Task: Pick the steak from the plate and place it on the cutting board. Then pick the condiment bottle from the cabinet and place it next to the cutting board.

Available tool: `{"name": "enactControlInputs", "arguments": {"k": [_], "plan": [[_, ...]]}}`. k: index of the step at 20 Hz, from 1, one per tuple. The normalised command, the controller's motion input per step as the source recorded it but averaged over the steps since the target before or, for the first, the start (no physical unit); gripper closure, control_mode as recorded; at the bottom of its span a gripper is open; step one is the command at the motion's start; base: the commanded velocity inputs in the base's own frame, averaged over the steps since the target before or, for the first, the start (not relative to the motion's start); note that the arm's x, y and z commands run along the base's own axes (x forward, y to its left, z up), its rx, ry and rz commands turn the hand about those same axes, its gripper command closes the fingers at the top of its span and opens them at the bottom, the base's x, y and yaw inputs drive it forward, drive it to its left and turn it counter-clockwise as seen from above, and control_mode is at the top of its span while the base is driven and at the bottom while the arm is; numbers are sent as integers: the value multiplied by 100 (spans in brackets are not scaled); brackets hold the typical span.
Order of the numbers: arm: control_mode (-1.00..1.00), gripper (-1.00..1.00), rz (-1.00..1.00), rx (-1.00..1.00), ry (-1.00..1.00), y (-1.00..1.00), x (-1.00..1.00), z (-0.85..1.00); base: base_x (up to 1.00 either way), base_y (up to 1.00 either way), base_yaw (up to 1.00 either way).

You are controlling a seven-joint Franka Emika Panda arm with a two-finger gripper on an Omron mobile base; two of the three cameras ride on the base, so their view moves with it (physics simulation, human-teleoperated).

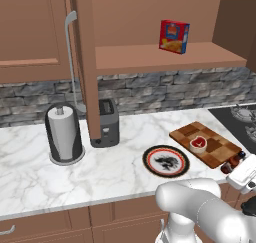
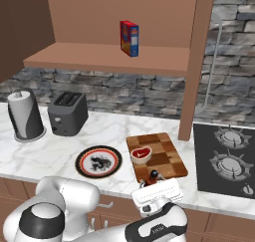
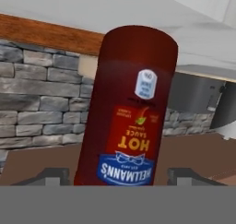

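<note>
On the cutting board (image 1: 206, 144) in the left base view the steak (image 1: 198, 144) already lies; in the right base view the condiment bottle (image 2: 151, 176) stands beside the board on the tabletop (image 2: 50, 151), and in the hand view the hand (image 3: 118, 174) stands wide around it.

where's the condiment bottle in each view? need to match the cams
Left base view: condiment bottle at the right edge, by the cutting board's near corner, partly behind the hand.
Right base view: bottle at bottom centre, at the board's front edge.
Hand view: bottle in close-up at centre.
Shared landmark: the grey stone backsplash.
</note>
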Motion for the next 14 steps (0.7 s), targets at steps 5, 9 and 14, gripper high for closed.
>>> {"name": "enactControlInputs", "arguments": {"k": [5,9,14], "plan": [[-100,-100,0,0,0,1,0,-1,0,0,0],[-100,-100,0,0,0,7,0,0,0,0,0],[-100,-100,0,0,0,22,0,0,0,0,0]]}}
